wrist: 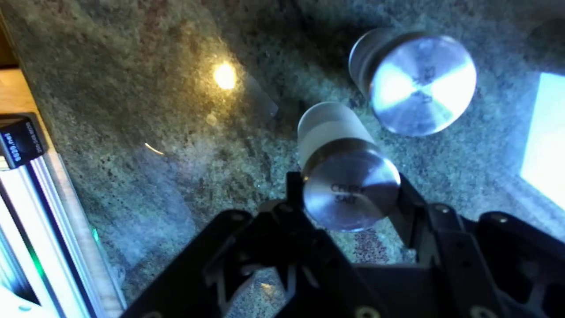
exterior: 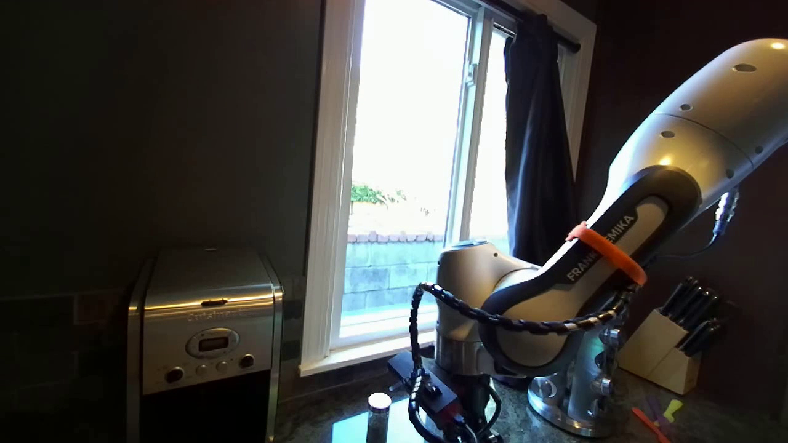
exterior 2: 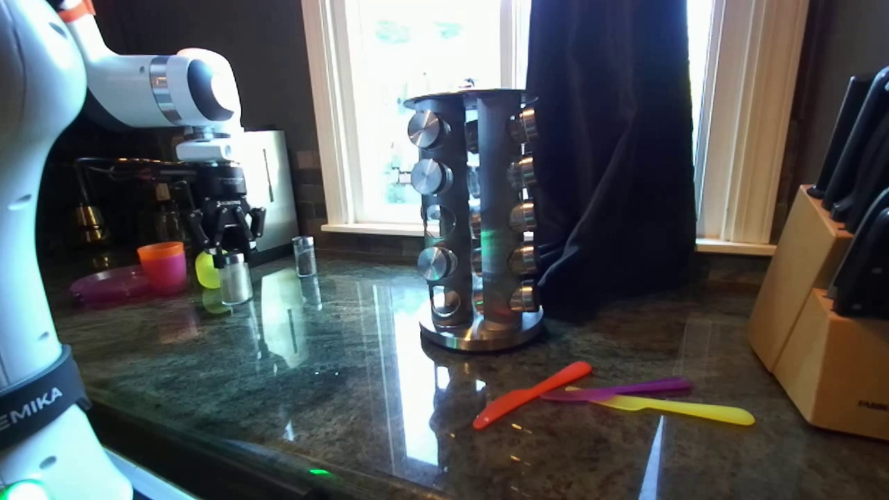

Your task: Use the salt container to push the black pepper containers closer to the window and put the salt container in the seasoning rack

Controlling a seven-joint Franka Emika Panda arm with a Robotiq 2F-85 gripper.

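In the wrist view my gripper [wrist: 351, 194] is shut on the salt container [wrist: 348, 185], a pale jar whose silver lid is lettered as a salt. A finger presses each side of the lid. The same salt container [exterior 2: 237, 281] appears upright in an exterior view; whether its base touches the counter I cannot tell. Beside it, apart, a black pepper container [wrist: 423, 86] with a silver lid stands near the window [exterior 2: 417, 139]; its dark contents show in an exterior view [exterior: 377, 424]. The seasoning rack [exterior 2: 496, 229] holds silver-lidded jars, with two bare rings in its left column.
A silver appliance [exterior: 209, 320] stands left of the window. Behind the gripper are an orange-pink cup [exterior 2: 163, 267], a purple plate [exterior 2: 111, 286] and a yellow-green item [exterior 2: 207, 271]. Plastic knives [exterior 2: 535, 396] lie before the rack, near a knife block [exterior 2: 812, 312]. A dark curtain [exterior 2: 611, 153] hangs behind.
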